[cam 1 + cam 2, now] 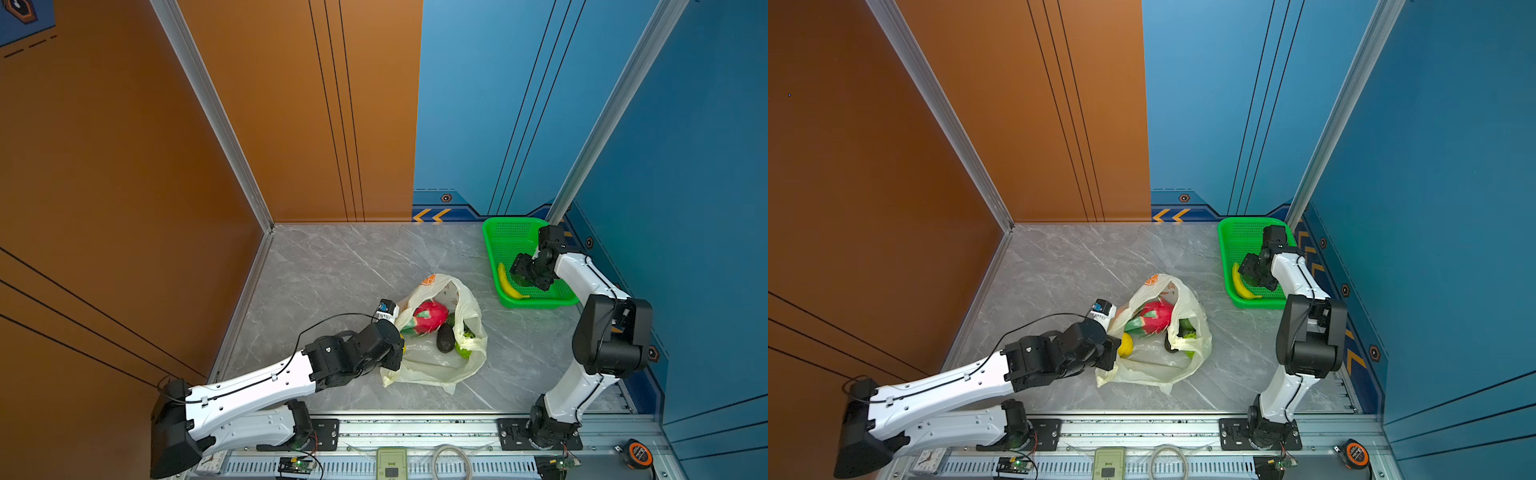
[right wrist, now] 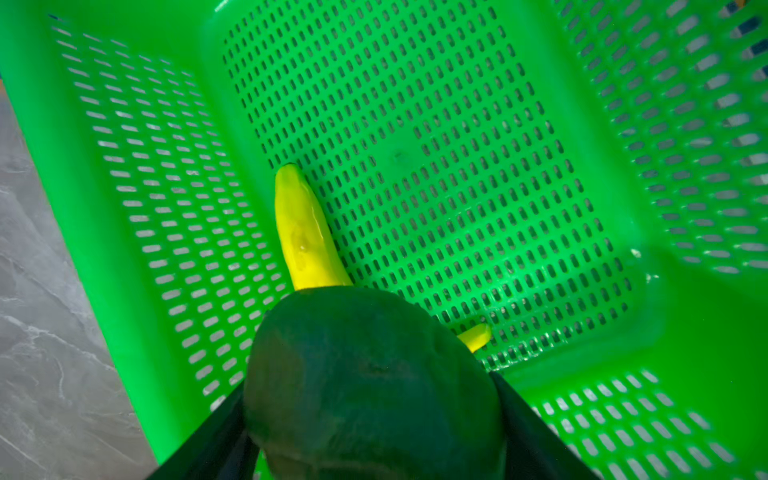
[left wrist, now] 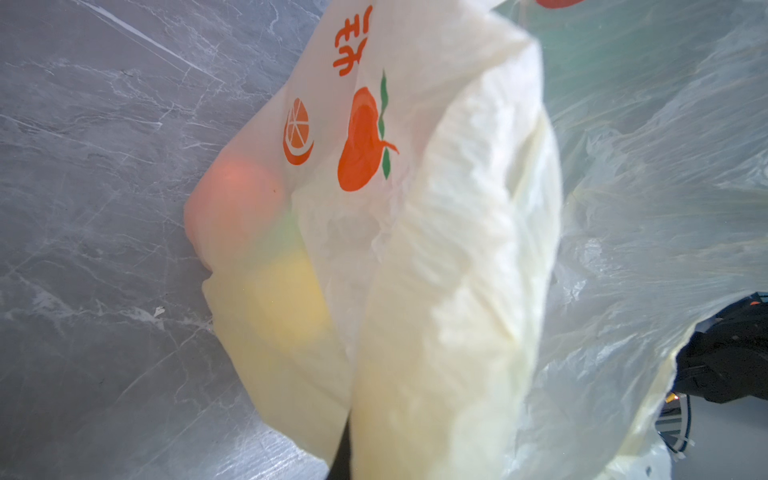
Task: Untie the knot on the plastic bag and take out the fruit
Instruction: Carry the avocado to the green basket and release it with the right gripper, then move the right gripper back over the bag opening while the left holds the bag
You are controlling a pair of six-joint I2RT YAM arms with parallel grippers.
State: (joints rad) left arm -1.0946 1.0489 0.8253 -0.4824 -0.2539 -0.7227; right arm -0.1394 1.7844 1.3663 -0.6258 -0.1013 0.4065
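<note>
The plastic bag [image 1: 436, 365] [image 1: 1154, 370] lies mid-table with its mouth gaping; the knot is out of view. Inside it lies fruit: a pink-red dragon fruit [image 1: 430, 316], a dark avocado [image 1: 445, 337], a light-green piece [image 1: 463, 351] and a lemon [image 1: 1125, 344]. My left gripper [image 1: 392, 361] [image 3: 349, 457] is shut on the bag's near-left edge [image 3: 457, 249]. Over the green basket [image 1: 505, 237] [image 2: 457, 124], my right gripper [image 1: 519, 274] [image 2: 374, 415] is shut on a second dark green avocado [image 2: 374, 374]. A yellow banana [image 1: 508, 282] [image 2: 303, 232] lies in the basket.
The basket stands in the back right corner against the blue wall. An orange wall closes the left side. Along the front rail sit a tape measure [image 1: 638, 453] and a small clock [image 1: 928, 459]. Bare marble lies left of and behind the bag.
</note>
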